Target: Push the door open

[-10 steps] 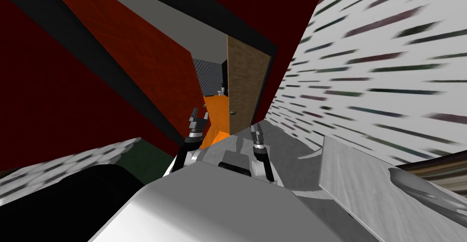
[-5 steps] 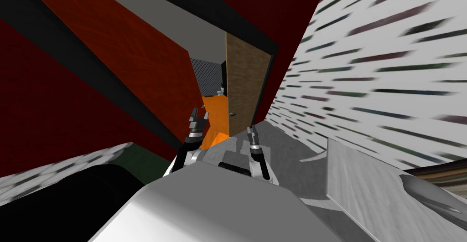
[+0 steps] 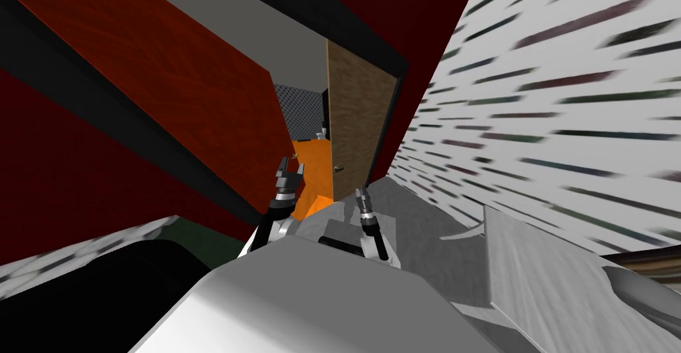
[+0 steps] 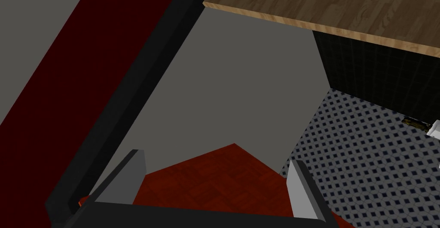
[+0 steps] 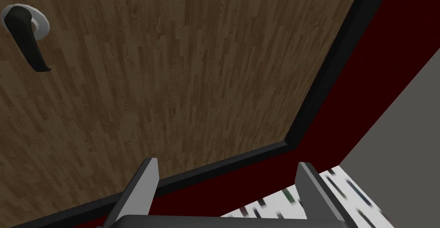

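Ahead, wooden door [image 3: 356, 116] ajar, orange surface [image 3: 316, 163] beyond, red wall [image 3: 73, 189]

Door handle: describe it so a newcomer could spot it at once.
Ahead stands a brown wood-grain door in a black frame, ajar. Near its free edge sits the handle: a black lever on a round pale plate, the only fitting on the panel.
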